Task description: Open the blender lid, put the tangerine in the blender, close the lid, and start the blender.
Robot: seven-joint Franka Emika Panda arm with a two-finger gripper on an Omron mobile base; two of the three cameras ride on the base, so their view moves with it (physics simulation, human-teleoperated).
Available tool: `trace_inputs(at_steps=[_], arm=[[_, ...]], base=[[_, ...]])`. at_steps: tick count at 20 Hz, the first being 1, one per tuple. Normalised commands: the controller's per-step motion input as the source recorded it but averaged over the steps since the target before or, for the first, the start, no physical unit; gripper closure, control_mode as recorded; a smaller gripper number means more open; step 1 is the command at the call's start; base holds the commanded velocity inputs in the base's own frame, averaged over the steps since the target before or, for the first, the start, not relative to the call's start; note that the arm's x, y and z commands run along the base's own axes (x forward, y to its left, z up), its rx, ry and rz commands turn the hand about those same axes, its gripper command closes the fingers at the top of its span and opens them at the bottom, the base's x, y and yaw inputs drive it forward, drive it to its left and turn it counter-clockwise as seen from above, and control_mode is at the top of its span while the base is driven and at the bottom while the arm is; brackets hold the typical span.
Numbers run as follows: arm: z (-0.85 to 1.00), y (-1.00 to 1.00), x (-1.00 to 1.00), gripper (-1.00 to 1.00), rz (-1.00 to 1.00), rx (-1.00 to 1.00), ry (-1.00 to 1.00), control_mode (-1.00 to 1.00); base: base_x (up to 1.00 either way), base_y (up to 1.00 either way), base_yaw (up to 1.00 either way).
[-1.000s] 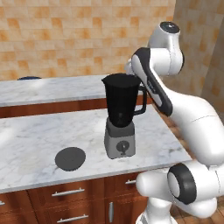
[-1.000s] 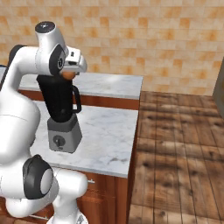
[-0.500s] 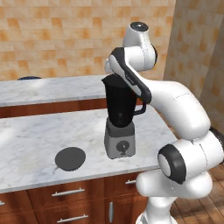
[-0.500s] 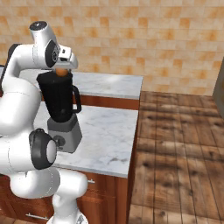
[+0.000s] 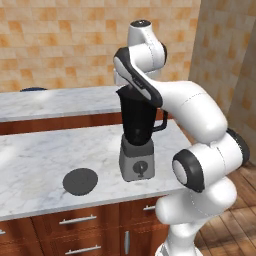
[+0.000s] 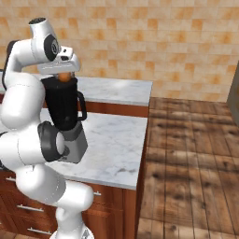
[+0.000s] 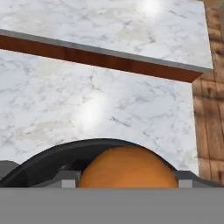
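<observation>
Above the open top of the tall black blender jar (image 6: 63, 107), the claw (image 6: 64, 76) grips the small orange tangerine (image 7: 127, 167). On the marble surface (image 5: 35, 160), left of the jar, lies the flat round dark grey lid (image 5: 80, 180). Dropping, closing and starting remain.

From my hand view the small orange tangerine (image 7: 127, 168) is cut off at the bottom, and the tall black blender jar (image 7: 52, 159) shows just a rim arc.
</observation>
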Motion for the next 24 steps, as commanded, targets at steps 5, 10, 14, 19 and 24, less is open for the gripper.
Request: trace_inputs(at_steps=[5,10,14,19,24], arm=[[-0.28,0.0,-0.51,1.0,0.0,0.0,0.03,-1.0],[-0.38,0.1,-0.63,1.0,0.02,0.0,0.0,-1.0],[-0.49,0.01,-0.03,1.0,0.0,0.0,0.11,-1.0],[-0.62,0.0,0.03,1.0,0.0,0.0,0.25,-1.0],[-0.44,0.0,-0.02,-1.0,0.01,0.0,0.11,-1.0]], base=[[0.0,0.0,0.0],[0.0,0.0,0.0],[0.0,0.0,0.0],[0.0,0.0,0.0],[0.0,0.0,0.0]])
